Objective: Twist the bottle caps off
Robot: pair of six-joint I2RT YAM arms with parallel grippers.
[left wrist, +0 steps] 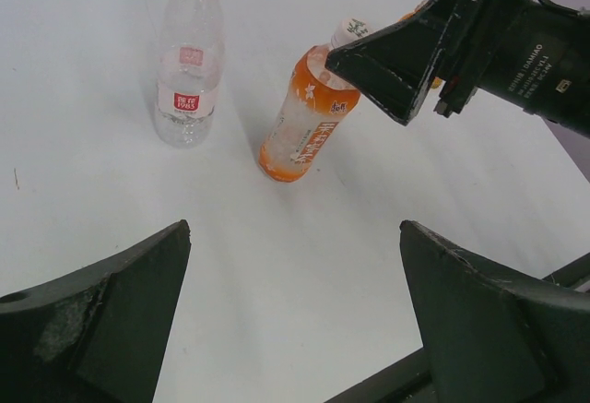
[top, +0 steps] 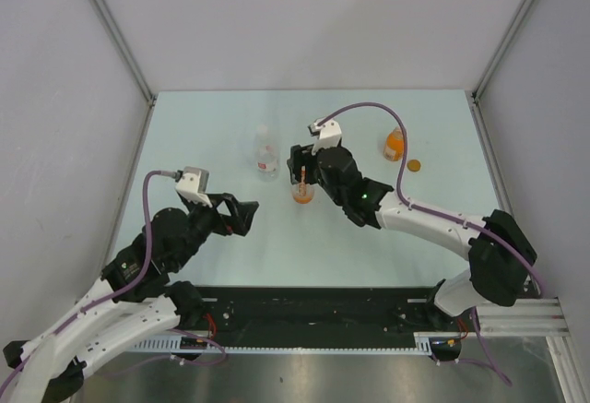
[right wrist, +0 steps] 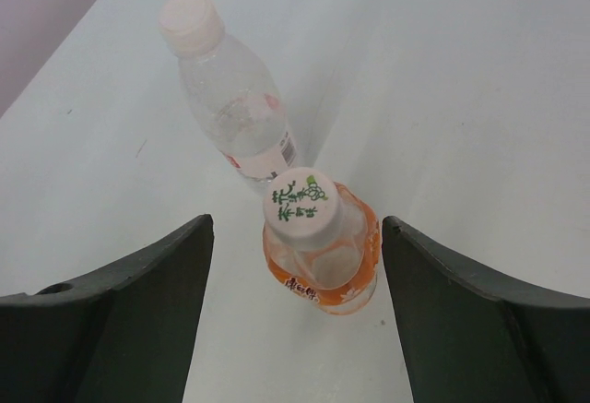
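Plainly, right jaws apart either side of the white cap (right wrist: 301, 207) on the orange-drink bottle (right wrist: 324, 272); left jaws wide apart, empty.

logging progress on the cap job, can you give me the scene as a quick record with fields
clear bottle: upright, plain white cap on
orange-drink bottle: upright, printed white cap on
squat orange bottle: far right, apart from the other two
orange cap: lying loose beside the squat bottle
right claw: open, straddling the orange-drink bottle's cap, not touching it
left claw: open, empty, short of both nearer bottles
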